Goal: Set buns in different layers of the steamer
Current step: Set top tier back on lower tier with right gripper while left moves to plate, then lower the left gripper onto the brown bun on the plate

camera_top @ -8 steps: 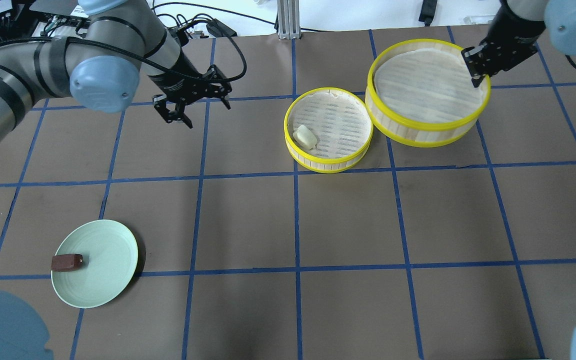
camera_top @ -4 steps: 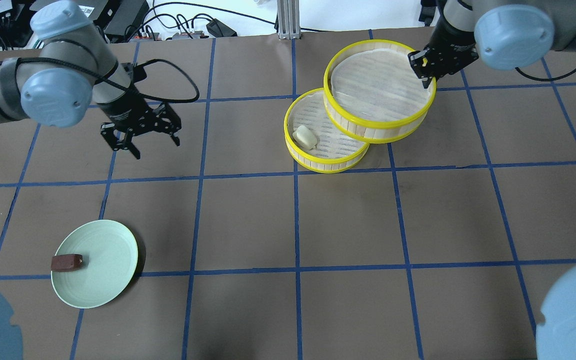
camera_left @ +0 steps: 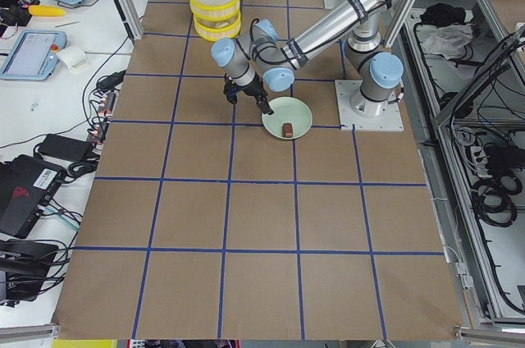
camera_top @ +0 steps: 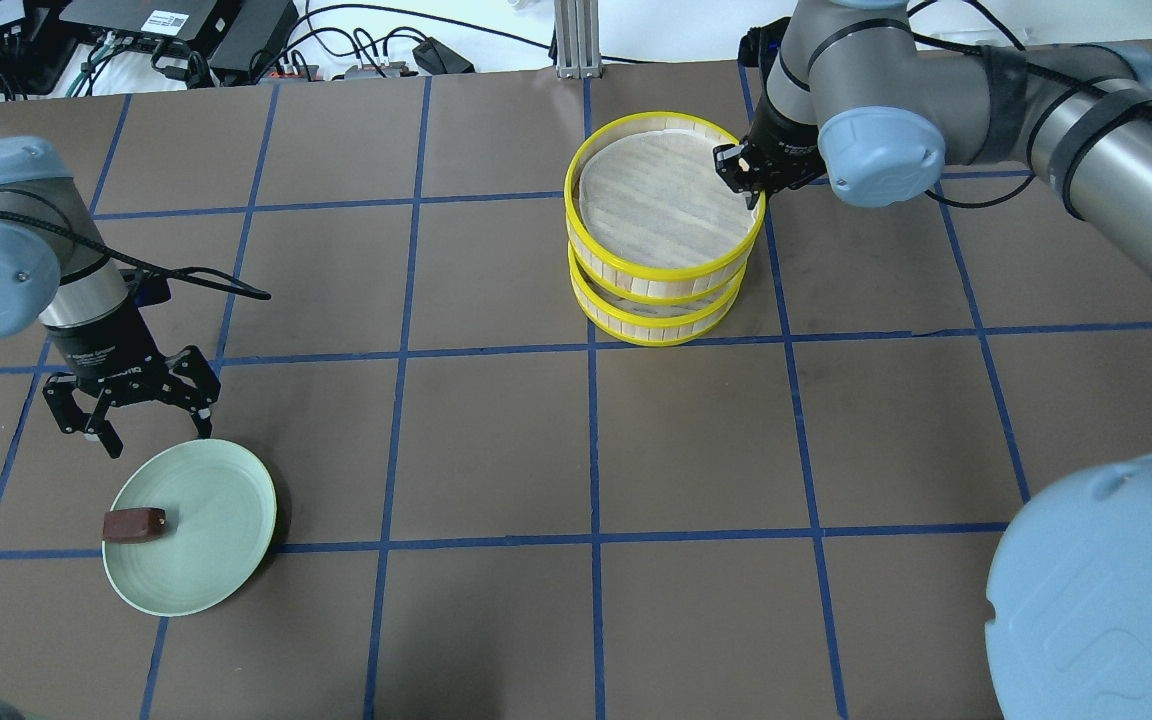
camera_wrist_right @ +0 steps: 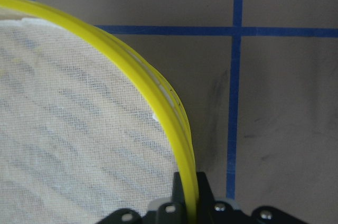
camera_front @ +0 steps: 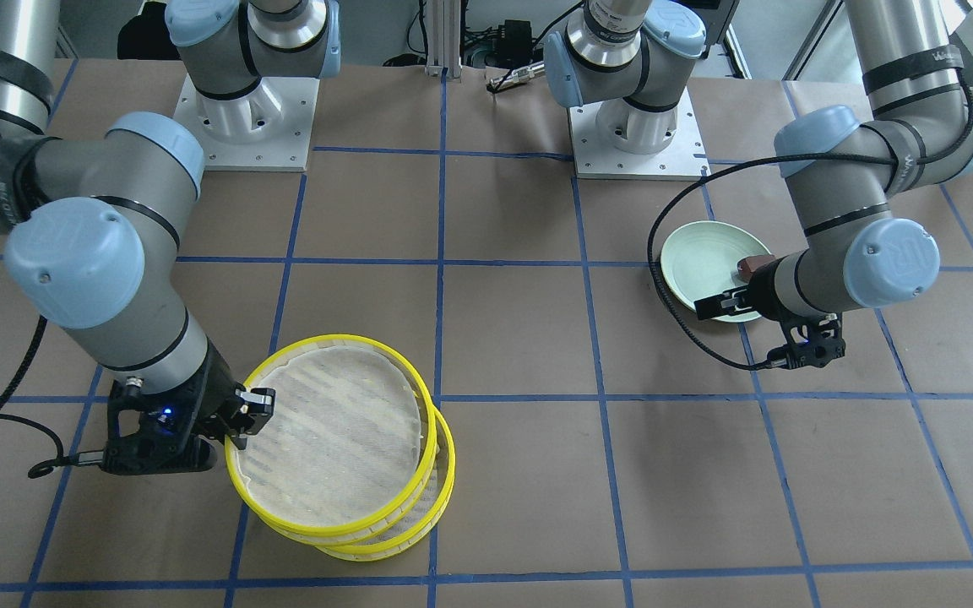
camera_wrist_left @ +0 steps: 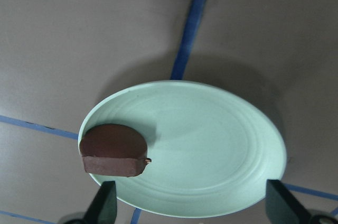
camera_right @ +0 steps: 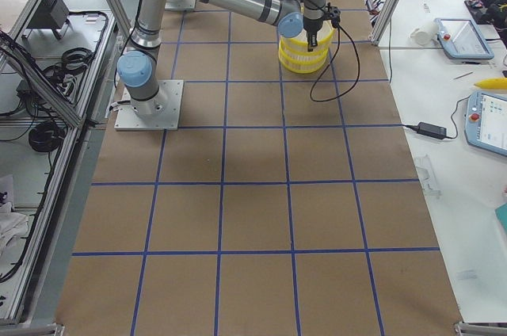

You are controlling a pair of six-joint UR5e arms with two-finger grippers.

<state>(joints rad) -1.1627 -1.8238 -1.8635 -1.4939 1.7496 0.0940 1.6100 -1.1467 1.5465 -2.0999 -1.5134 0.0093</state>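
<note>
Right gripper (camera_top: 741,175): clamped on rim of upper tray (camera_top: 661,272); wall pinched between the fingers (camera_wrist_right: 203,195), one inside, one outside.
Upper tray: over lower tray (camera_top: 656,318), a little off-centre in the front view. Mesh bare. Cannot tell whether fully seated or held just above.
Lower tray: on table (camera_top: 496,450); inside covered by upper tray.
White bun: in no view. Cannot tell where it lies; possibly hidden in lower tray.
Left gripper (camera_top: 141,425): jaws wide apart, nothing held. Hangs above table just beside plate (camera_top: 226,500), short of the bun.
Brown bun (camera_top: 134,523): on plate, close to its rim on the robot's left side, apart from the gripper. Off to one side in the wrist view.
Step in hand (judged): stacking second layer on first with right arm; left arm on approach to brown bun.
Progress (judged): about halfway; brown bun not yet picked, upper tray empty.
Next, right: confirm tray sits square, then open and lift straight off so the inner finger does not drag the wall.
Next, left: shift over the bun, lower, close across its narrow sides, carry to upper tray.
Caution: bun near plate's lip, so a finger may strike the rim and tip the plate.
</note>
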